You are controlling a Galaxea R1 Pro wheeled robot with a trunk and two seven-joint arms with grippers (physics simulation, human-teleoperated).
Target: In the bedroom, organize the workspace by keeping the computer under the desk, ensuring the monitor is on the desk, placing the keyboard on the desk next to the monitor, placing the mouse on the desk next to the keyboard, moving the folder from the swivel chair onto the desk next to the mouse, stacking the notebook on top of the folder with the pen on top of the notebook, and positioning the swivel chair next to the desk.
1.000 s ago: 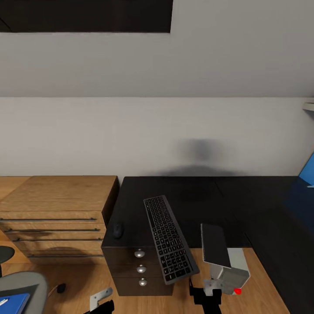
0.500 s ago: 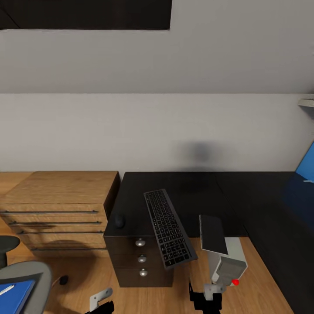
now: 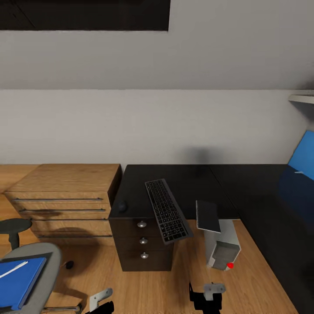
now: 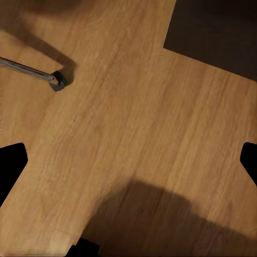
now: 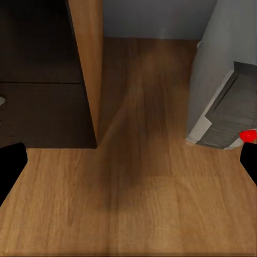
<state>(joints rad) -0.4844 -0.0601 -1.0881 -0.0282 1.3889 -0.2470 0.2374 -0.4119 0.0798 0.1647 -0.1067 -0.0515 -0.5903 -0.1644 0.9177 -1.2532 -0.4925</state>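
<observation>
My left fingers (image 4: pixel 12 170) are spread wide over bare wood floor (image 4: pixel 134 123), nothing between them; a chrome chair leg with its castor (image 4: pixel 56 80) lies near them. My right fingers (image 5: pixel 10 166) are spread too, empty above the floor, facing the computer (image 5: pixel 225 80) and its red light.

Taking the desk (image 3: pixel 183 179) as my mark: nearest me and off its left end is the chair (image 3: pixel 41 270), with the blue folder (image 3: pixel 17 281) flat on its seat and a thin white pen-like stick on the folder. The computer stands on the floor just under the desk's front edge, right of the drawers (image 3: pixel 143 240). The keyboard (image 3: pixel 168 210) lies on the desk, its near end overhanging the front edge. The mouse (image 3: pixel 122 206) sits on the desk's left corner, left of the keyboard. A wooden chest of drawers (image 3: pixel 65 196) stands against the desk's left end. At the desk's far right rises a blue panel (image 3: pixel 303 155).
</observation>
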